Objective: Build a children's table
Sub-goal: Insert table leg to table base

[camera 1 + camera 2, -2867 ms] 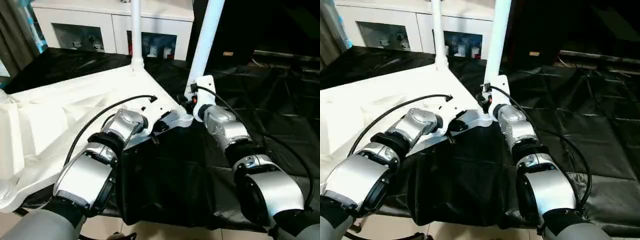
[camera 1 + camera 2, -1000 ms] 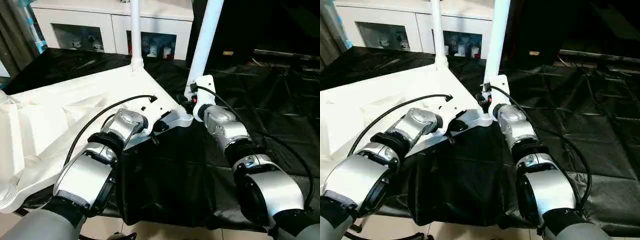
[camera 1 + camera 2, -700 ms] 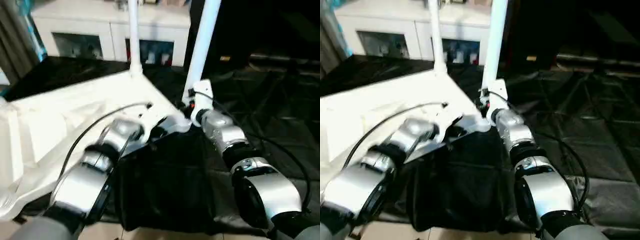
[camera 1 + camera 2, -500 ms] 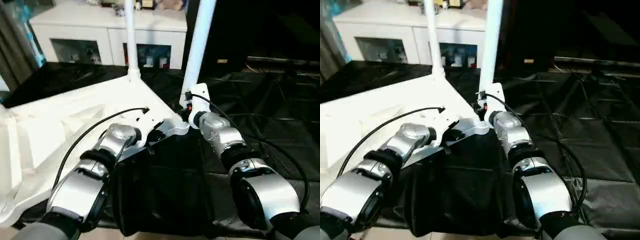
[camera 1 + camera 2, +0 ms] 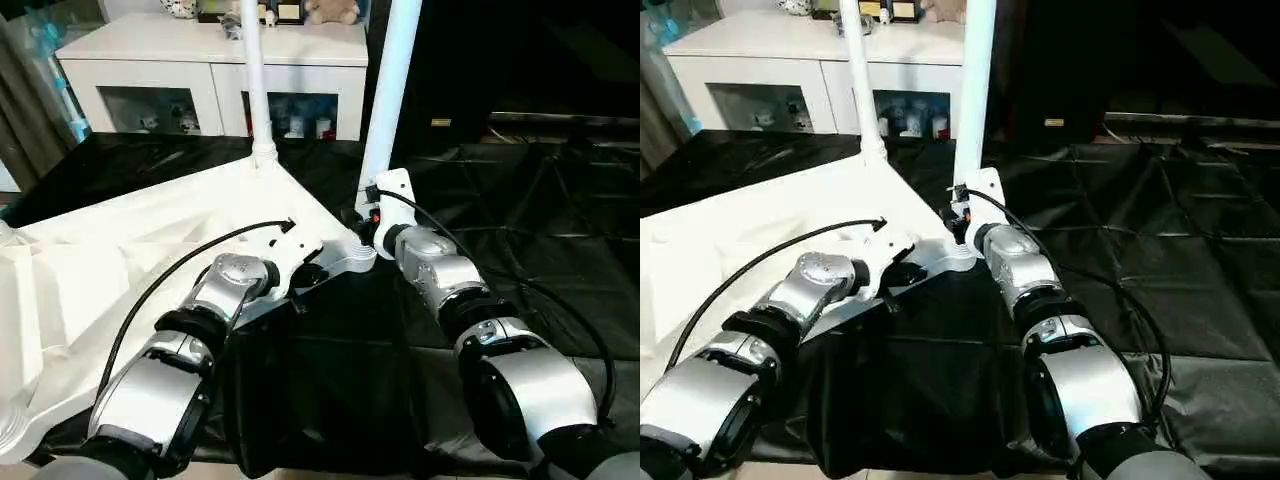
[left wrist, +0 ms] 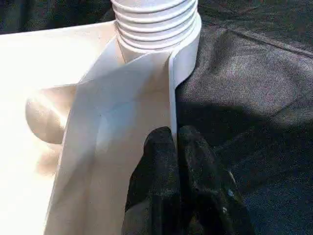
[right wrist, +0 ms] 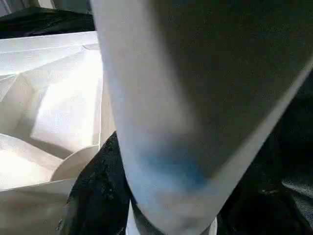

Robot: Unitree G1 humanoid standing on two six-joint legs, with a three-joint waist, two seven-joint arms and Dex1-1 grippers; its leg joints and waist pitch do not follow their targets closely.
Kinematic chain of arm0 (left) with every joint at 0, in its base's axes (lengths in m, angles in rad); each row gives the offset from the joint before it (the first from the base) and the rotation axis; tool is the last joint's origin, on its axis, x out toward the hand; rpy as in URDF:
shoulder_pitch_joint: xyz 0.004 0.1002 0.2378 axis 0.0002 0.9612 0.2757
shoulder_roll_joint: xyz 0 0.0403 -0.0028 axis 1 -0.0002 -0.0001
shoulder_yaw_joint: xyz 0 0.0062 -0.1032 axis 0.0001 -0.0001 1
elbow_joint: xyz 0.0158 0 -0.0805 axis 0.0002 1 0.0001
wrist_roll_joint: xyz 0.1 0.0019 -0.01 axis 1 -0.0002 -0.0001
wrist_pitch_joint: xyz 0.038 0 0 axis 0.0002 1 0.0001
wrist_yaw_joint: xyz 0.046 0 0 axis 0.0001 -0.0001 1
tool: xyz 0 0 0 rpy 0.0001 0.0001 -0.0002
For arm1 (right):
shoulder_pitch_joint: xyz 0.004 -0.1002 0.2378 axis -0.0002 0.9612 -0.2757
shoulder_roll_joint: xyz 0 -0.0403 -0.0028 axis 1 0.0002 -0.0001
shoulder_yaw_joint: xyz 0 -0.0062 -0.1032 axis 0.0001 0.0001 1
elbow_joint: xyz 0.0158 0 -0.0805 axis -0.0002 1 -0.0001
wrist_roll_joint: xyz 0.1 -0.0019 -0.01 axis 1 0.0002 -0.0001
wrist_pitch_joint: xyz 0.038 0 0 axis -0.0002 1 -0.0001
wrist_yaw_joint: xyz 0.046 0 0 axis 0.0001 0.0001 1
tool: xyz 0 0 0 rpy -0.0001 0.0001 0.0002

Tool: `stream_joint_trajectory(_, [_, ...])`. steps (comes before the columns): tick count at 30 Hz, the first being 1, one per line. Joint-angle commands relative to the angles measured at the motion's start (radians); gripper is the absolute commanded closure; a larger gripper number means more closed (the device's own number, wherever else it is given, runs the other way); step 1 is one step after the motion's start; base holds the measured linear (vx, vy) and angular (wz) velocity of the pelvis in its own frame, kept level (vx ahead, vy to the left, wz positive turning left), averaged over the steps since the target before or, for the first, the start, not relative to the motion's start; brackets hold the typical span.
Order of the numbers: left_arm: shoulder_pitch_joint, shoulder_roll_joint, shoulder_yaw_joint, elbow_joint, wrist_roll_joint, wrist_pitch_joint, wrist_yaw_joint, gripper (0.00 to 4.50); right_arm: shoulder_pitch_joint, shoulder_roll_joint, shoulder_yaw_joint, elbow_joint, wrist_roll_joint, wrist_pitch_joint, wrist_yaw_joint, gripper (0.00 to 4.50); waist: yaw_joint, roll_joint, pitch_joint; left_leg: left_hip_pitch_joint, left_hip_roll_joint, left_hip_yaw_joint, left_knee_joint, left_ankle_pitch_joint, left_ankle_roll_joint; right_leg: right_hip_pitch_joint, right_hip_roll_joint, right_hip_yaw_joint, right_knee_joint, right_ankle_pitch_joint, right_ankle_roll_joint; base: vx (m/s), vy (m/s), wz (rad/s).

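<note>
On the black-draped work table (image 5: 560, 200), the small white plastic children's table (image 5: 130, 250) is lying upside down, its ribbed underside facing up, with the near right corner resting well back from the table's front edge. Two white tubular legs are standing upright from its corner sockets: the far leg (image 5: 253, 70) is rising from the far corner, and the near leg (image 5: 388, 90) is rising from the near right corner socket (image 5: 352, 258). The left arm (image 5: 190, 335) is reaching forward and inward, forearm low over the white top, wrist angled toward that corner. The left gripper (image 6: 175, 147) is pinching the thin vertical edge wall of the children's table just beside the threaded socket, its two black fingers (image 6: 156, 171) pressing together on either side of the wall. The right arm (image 5: 470, 310) is extending forward, wrist cocked slightly inward, bringing the right gripper (image 5: 368, 212) against the base of the near leg. Its jaws are closed around the leg's tube just above the socket. A white cabinet (image 5: 210, 70) is standing beyond the work table.
</note>
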Motion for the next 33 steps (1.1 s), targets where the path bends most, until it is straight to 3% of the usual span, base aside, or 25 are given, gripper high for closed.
stream_joint_trajectory(1, [-0.217, -0.001, 0.073, -0.005, -0.063, 0.060, 0.048, 4.06, 0.068, -0.020, -0.019, 0.008, 0.028, 0.035, 0.066, 2.06, -0.001, 0.000, -0.011, 0.020, 0.023, -0.030, -0.080, -0.576, -0.018, -0.016, -0.049, 0.028, -0.112, -0.621, -0.079, 0.000, 0.000, 0.00])
stream_joint_trajectory(2, [-0.176, 0.021, 0.110, -0.065, -0.108, 0.023, 0.010, 3.95, 0.082, -0.041, -0.030, -0.055, 0.052, 0.011, 0.123, 1.92, -0.003, -0.008, -0.009, 0.015, 0.022, -0.028, -0.081, -0.573, -0.009, -0.013, -0.045, 0.027, -0.115, -0.617, -0.074, 0.000, 0.000, 0.00])
stream_joint_trajectory(8, [-0.176, 0.021, 0.110, -0.065, -0.108, 0.023, 0.010, 3.54, 0.082, -0.041, -0.030, -0.055, 0.052, 0.011, 0.123, 1.45, 0.010, -0.004, -0.022, -0.004, 0.031, -0.021, -0.083, -0.430, 0.003, 0.007, -0.051, 0.033, -0.089, -0.406, -0.161, 0.000, 0.000, 0.00])
stream_joint_trajectory(11, [-0.176, 0.021, 0.110, -0.065, -0.108, 0.023, 0.010, 3.38, 0.082, -0.041, -0.030, -0.055, 0.052, 0.011, 0.123, 1.07, 0.010, -0.003, -0.020, -0.006, 0.031, -0.018, -0.082, -0.426, 0.000, 0.008, -0.049, 0.032, -0.086, -0.372, -0.175, 0.000, 0.000, 0.00])
stream_joint_trajectory(14, [-0.176, 0.021, 0.110, -0.065, -0.108, 0.023, 0.010, 3.12, 0.082, -0.041, -0.030, -0.055, 0.052, 0.011, 0.123, 0.93, 0.014, -0.002, -0.026, -0.009, 0.033, -0.011, -0.077, -0.360, 0.009, 0.012, -0.047, 0.033, -0.074, -0.253, -0.201, 0.000, 0.000, 0.00])
stream_joint_trajectory(19, [-0.176, 0.021, 0.110, -0.065, -0.108, 0.023, 0.010, 2.71, 0.082, -0.041, -0.030, -0.055, 0.052, 0.011, 0.123, 0.39, 0.018, -0.003, -0.028, -0.013, 0.034, -0.005, -0.071, -0.301, 0.022, 0.020, -0.046, 0.030, -0.061, -0.170, -0.222, 0.000, 0.000, 0.00])
stream_joint_trajectory(24, [-0.176, 0.021, 0.110, -0.065, -0.108, 0.023, 0.010, 2.31, 0.082, -0.041, -0.030, -0.055, 0.052, 0.011, 0.123, 0.02, 0.019, -0.001, -0.026, -0.012, 0.036, -0.001, -0.069, -0.284, 0.023, 0.022, -0.046, 0.029, -0.056, -0.139, -0.237, 0.000, 0.000, 0.00])
stream_joint_trajectory(33, [-0.176, 0.021, 0.110, -0.065, -0.108, 0.023, 0.010, 1.71, 0.082, -0.041, -0.030, -0.055, 0.052, 0.011, 0.123, 0.00, 0.022, -0.003, -0.026, -0.011, 0.037, 0.002, -0.062, -0.244, 0.037, 0.025, -0.046, 0.029, -0.050, -0.094, -0.248, 0.000, 0.000, 0.00])
